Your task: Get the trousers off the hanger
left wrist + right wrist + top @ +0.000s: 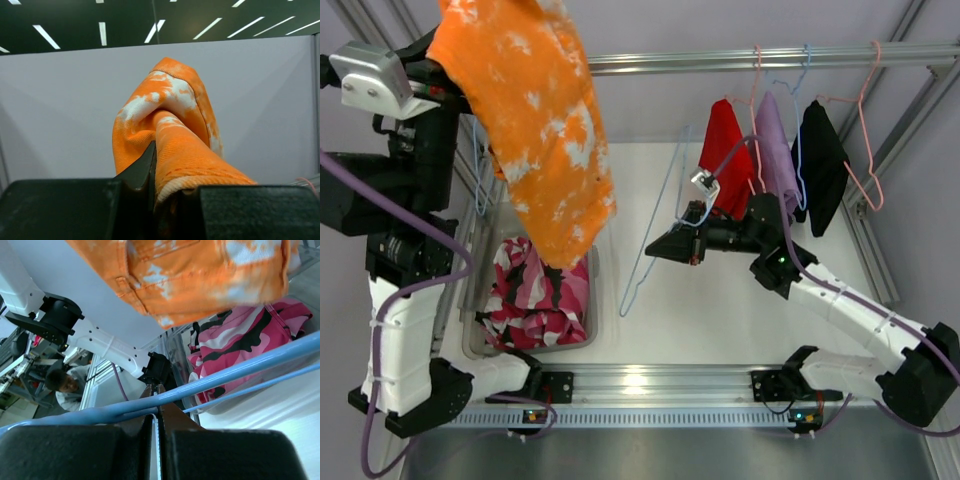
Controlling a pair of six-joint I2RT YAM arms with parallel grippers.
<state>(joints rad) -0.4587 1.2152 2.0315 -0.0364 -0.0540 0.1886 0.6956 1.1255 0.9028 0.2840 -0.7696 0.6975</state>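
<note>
The orange trousers with white blotches hang high at the upper left from my left gripper, which is shut on a leg end. They hang free of any hanger, above a clear bin. The pink-white-black camouflage trousers lie in that bin and also show in the right wrist view. My right gripper is shut on a bare light-blue wire hanger over the table's middle; the wire crosses its fingertips.
A metal rail crosses the back. From it hang a red garment, a lilac garment and a black garment on pink and blue hangers. A frame post runs down the right side.
</note>
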